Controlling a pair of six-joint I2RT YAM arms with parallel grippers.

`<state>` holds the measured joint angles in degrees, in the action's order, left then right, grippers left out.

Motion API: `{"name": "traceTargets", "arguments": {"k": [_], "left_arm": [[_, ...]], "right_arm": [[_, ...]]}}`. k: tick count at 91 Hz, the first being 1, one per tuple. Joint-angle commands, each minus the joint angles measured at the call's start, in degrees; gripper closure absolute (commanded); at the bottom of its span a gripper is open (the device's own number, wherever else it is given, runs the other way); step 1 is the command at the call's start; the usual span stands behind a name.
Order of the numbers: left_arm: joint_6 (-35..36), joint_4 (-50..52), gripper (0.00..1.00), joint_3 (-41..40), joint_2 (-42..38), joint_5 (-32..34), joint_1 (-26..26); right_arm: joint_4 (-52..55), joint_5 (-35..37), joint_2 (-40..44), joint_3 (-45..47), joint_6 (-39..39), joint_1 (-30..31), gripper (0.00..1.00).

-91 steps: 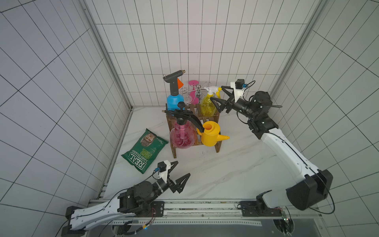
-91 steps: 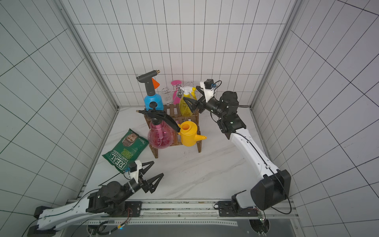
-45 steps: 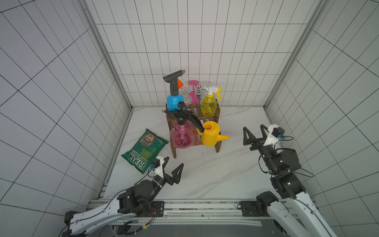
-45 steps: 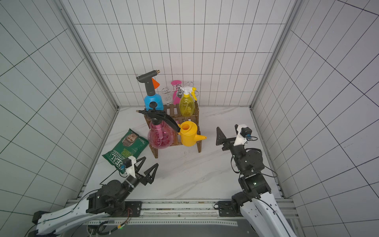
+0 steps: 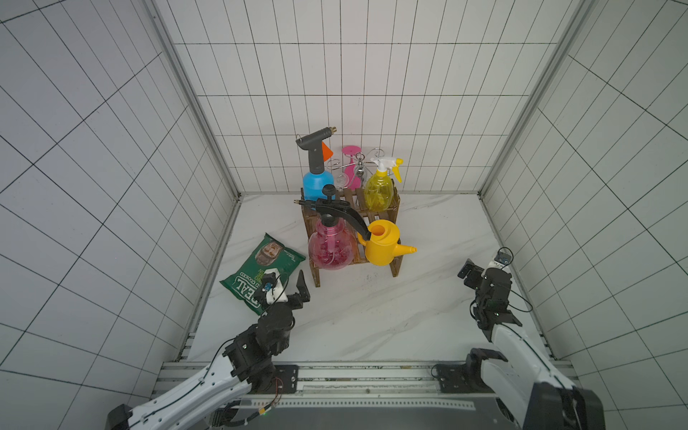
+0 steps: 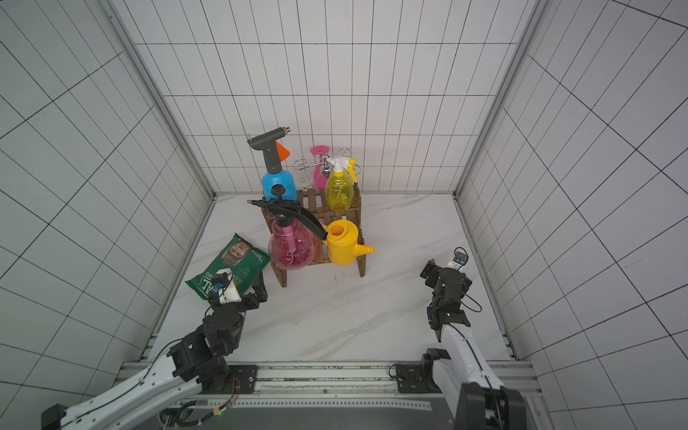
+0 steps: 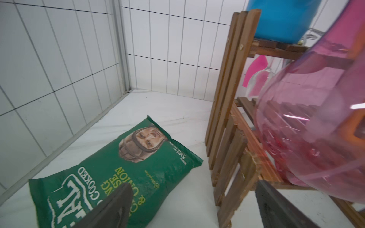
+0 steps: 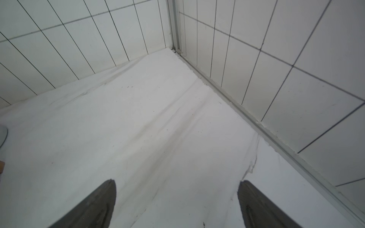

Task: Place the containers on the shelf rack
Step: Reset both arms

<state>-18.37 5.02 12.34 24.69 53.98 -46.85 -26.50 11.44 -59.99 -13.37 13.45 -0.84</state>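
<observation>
Top views both show the green chip bag point(image 5: 260, 268) lying flat on the white table point(image 5: 372, 316) near the left wall. Just right of it, the left gripper point(image 5: 288, 286) hovers low with its jaws spread wide and nothing between them. In the left wrist view one finger point(image 7: 110, 207) overlaps the bag, and the other sits beside a front leg of the shelf rack point(image 7: 225, 110).

The rack point(image 5: 385, 215) stands mid-table toward the back wall and carries four things:
- **Upper tier, left:** the blue sprayer point(image 5: 316, 184).
- **Upper tier, right:** the yellow trigger bottle point(image 5: 378, 190).
- **Lower tier, left:** the pink sprayer point(image 5: 331, 249).
- **Lower tier, right:** the yellow watering can point(image 5: 381, 247), its spout pointing right.

A chrome wire stand point(image 5: 359, 167) rises behind them.

Far right, the right gripper point(image 5: 472, 276) hangs near the right wall, well apart from the rack, with its jaws wide and empty. The right wrist view shows only bare table between its fingers point(image 8: 94, 205).
</observation>
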Motion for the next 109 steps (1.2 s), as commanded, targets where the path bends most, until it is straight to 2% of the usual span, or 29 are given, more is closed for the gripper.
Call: {"name": "traceTargets", "arguments": {"k": [1, 9, 13, 17, 23, 24, 28, 34, 38, 41, 45, 49, 52, 55, 61, 70, 72, 76, 78, 83, 86, 94, 100, 109], "left_arm": [[3.84, -8.18, 0.01, 3.35, 5.86, -3.31, 7.92], [2.81, -12.16, 0.01, 3.98, 13.45, -8.59, 18.09], [1.35, -13.37, 0.02, 5.25, 16.5, -12.44, 22.33], [5.31, -17.4, 0.02, 5.93, 21.18, -15.25, 25.31], [9.77, -25.08, 0.02, 8.31, 30.31, -13.3, 28.52], [9.9, -25.2, 0.02, 9.02, 31.42, -13.11, 29.03], [9.18, -23.52, 0.02, 11.86, 36.68, -14.9, 32.79], [6.38, -25.61, 0.02, 11.47, 43.45, -18.04, 36.81], [6.6, -31.68, 0.03, 9.7, 47.54, -18.49, 38.1], [8.24, -36.99, 0.02, 9.19, 49.85, -19.16, 38.89], [9.05, -37.31, 0.02, 10.21, 50.41, -20.77, 39.54], [7.57, -37.84, 0.02, 10.24, 50.97, -25.81, 41.5], [8.67, -43.58, 0.03, 9.23, 52.63, -32.25, 43.61], [9.72, -44.92, 0.02, 10.08, 53.97, -33.82, 45.0], [10.01, -45.07, 0.02, 10.55, 56.43, -37.96, 47.11], [10.83, -67.82, 0.03, 7.09, 67.69, -43.52, 49.66], [10.82, -63.98, 0.02, 7.94, 68.61, -44.29, 49.86], [9.44, -48.34, 0.02, 13.24, 63.8, -44.17, 49.79], [9.96, -48.94, 0.02, 13.61, 63.35, -43.81, 49.5], [11.35, -57.94, 0.02, 11.04, 66.41, -44.37, 49.12], [11.39, -58.61, 0.02, 10.3, 66.8, -44.62, 49.18], [10.52, -48.83, 0.02, 12.88, 64.08, -43.79, 48.77], [11.49, -48.42, 0.02, 13.69, 64.57, -41.15, 47.45], [11.7, -48.39, 0.02, 13.65, 64.65, -40.25, 46.74]], "right_arm": [[-14.87, -5.27, -9.69, -2.43, -2.06, -1.18, 0.01], [-17.75, -4.22, -14.14, -4.84, -7.54, -0.83, 0.01], [-23.82, -2.48, -16.27, -3.83, -8.66, -0.44, 0.01], [-32.52, -1.12, -21.45, -1.72, -8.63, -0.14, 0.01], [-42.18, -0.62, -30.7, -2.53, -10.03, 0.44, 0.01], [-40.93, -0.67, -30.88, -2.89, -10.29, 0.64, 0.01], [-22.19, -1.55, -26.21, -6.77, -10.05, 1.0, 0.01], [-25.63, -2.32, -29.58, -10.0, -11.04, 0.96, 0.01], [-19.8, -1.26, -27.47, -10.1, -10.14, 0.99, 0.01], [-23.13, -0.04, -27.52, -9.98, -9.7, 0.95, 0.01], [-25.98, 0.88, -29.06, -9.24, -10.0, 1.12, 0.01], [-20.29, 1.39, -27.3, -10.01, -9.69, 1.45, 0.01], [-20.41, 1.44, -27.49, -10.87, -9.6, 1.37, 0.01], [-21.93, 1.47, -27.93, -10.4, -9.81, 1.45, 0.01], [-21.17, 0.91, -27.82, -10.4, -9.95, 1.45, 0.01], [-21.52, 0.81, -27.86, -10.28, -9.94, 1.46, 0.01], [-21.36, 0.8, -27.83, -10.28, -9.98, 1.39, 0.01], [-21.44, 0.77, -27.8, -10.28, -9.94, 1.38, 0.01], [-21.41, 0.75, -27.81, -10.28, -9.94, 1.35, 0.01], [-21.47, 0.68, -27.84, -10.28, -9.95, 1.35, 0.01], [-21.39, 0.7, -27.79, -10.3, -9.94, 1.36, 0.01], [-21.52, 0.7, -27.82, -10.17, -9.94, 1.31, 0.01], [-22.58, 0.98, -27.53, -9.26, -10.15, 1.51, 0.01], [-31.74, -0.43, -26.23, -3.51, -10.9, 1.69, 0.01]]}}
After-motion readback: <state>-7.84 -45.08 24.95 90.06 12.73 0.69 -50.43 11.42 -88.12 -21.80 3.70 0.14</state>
